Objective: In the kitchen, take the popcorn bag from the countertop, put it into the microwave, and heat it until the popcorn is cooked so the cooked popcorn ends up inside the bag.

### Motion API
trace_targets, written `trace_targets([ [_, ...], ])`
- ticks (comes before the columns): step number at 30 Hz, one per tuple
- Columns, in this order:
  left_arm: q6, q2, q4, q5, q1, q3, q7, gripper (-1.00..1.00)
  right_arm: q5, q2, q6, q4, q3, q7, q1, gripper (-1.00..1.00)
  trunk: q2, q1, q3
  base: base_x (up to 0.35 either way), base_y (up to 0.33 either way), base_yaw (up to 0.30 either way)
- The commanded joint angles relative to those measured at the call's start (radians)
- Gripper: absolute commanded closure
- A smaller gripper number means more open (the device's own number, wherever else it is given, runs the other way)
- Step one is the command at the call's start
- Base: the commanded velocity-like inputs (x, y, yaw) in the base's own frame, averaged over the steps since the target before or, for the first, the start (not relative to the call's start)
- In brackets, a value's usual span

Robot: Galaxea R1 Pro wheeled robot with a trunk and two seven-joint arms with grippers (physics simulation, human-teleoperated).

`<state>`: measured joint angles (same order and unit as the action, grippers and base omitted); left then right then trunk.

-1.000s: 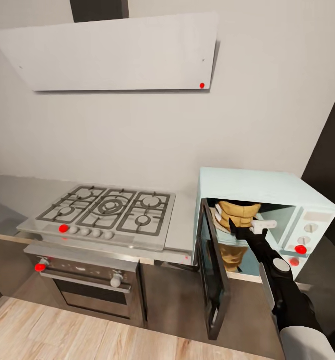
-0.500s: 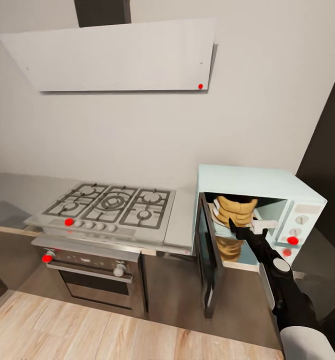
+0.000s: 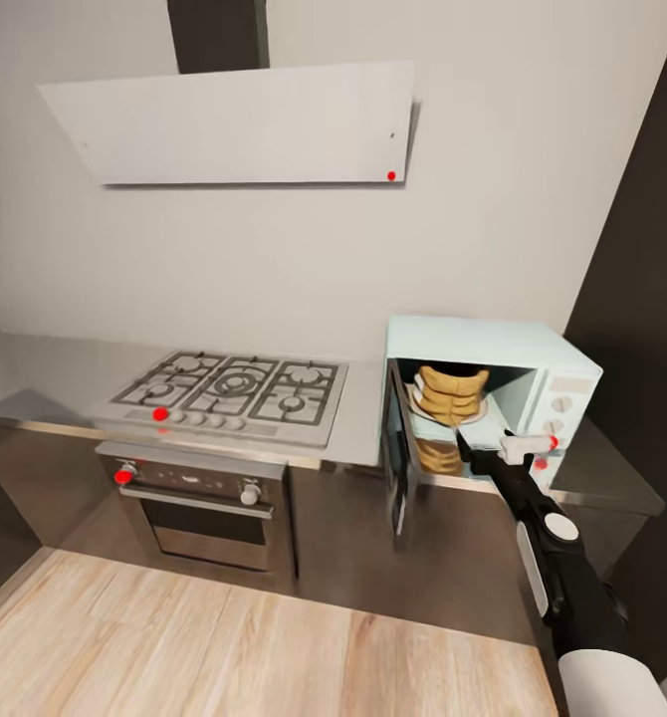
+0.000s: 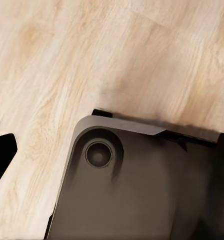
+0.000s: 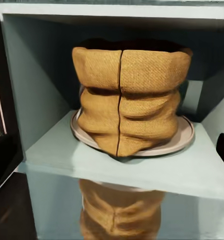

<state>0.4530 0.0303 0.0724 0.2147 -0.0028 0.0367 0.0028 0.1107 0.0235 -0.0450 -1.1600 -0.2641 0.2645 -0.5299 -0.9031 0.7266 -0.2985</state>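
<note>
View has pulled back — right gripper [image 3: 485, 453] now outside the microwave [image 3: 493, 344], clear of the popcorn bag [image 5: 127, 100].

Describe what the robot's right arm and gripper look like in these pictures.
In the head view, the right arm is mostly black, with a white sleeve-like segment at its near end, a long pale grey panel along its side and a round grey cap above that. It narrows to a black wrist with a short white cylinder across it. The right gripper ends in thin, pointed black fingers.

Popcorn bag [image 5: 128, 100] sits inside the microwave [image 3: 493, 344], right of the hob [image 3: 232, 393].
</note>
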Motion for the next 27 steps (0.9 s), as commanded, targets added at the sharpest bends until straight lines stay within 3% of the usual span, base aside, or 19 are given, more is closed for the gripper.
trace_targets([
  [1, 0.003, 0.0, 0.001, 0.0, 0.0, 0.003, 0.0, -1.0, 0.01, 0.0, -0.005, 0.0, -0.003, 0.006, -0.001, -1.0, -0.001, -0.001, -0.001, -0.345, 0.0, 0.0],
  [6, 0.003, 0.0, 0.001, 0.0, 0.0, 0.003, 0.0, -1.0, 0.002, 0.005, -0.009, -0.011, -0.008, 0.013, 0.0, -1.0, -0.001, -0.001, -0.001, -0.345, 0.0, 0.0],
  [8, 0.003, 0.0, 0.002, 0.0, 0.0, 0.003, 0.0, -1.0, -0.002, 0.008, -0.011, -0.05, -0.011, 0.023, 0.036, -1.0, -0.001, -0.001, -0.001, -0.345, 0.0, 0.0],
  [11, 0.004, 0.0, 0.003, 0.0, 0.0, 0.003, 0.0, -1.0, -0.007, 0.009, -0.015, -0.171, -0.03, 0.028, 0.188, -1.0, -0.001, -0.001, -0.001, -0.345, 0.0, 0.0],
  [13, 0.008, 0.0, 0.007, -0.002, 0.0, 0.003, 0.0, -1.0, -0.009, 0.007, -0.033, -0.233, -0.081, 0.04, 0.326, -1.0, -0.001, -0.001, -0.001, -0.198, 0.0, 0.0],
  [15, 0.018, 0.003, 0.068, -0.006, 0.0, 0.001, 0.0, -1.0, -0.01, 0.003, -0.08, -0.254, -0.146, 0.073, 0.464, -1.0, -0.001, -0.001, -0.001, -0.036, 0.0, 0.0],
  [17, 0.015, 0.013, 0.2, -0.012, 0.001, -0.003, -0.002, -1.0, -0.012, -0.008, -0.1, -0.212, -0.164, 0.085, 0.545, -1.0, -0.001, -0.001, -0.001, -0.01, 0.0, 0.0],
  [19, -0.036, 0.021, 0.4, -0.011, 0.001, -0.006, -0.004, -1.0, -0.007, -0.01, -0.174, -0.041, -0.183, 0.083, 0.587, -1.0, -0.001, -0.001, -0.001, -0.003, 0.0, 0.0],
  [22, -0.308, 0.039, 0.802, -0.007, 0.0, -0.008, -0.011, -1.0, 0.004, 0.0, -0.249, 0.327, -0.234, 0.058, 0.601, -1.0, -0.001, -0.001, -0.001, 0.0, 0.0, 0.0],
  [25, -0.437, 0.096, 1.113, -0.003, 0.0, -0.011, -0.014, -1.0, 0.017, 0.045, -0.251, 0.581, -0.236, -0.027, 0.604, -1.0, -0.001, -0.001, -0.001, 0.0, 0.0, 0.0],
  [27, -0.571, 0.125, 1.262, 0.04, -0.02, -0.018, -0.015, -1.0, 0.07, 0.059, -0.249, 0.695, -0.235, -0.102, 0.604, -1.0, -0.001, -0.001, -0.001, 0.0, 0.0, 0.0],
])
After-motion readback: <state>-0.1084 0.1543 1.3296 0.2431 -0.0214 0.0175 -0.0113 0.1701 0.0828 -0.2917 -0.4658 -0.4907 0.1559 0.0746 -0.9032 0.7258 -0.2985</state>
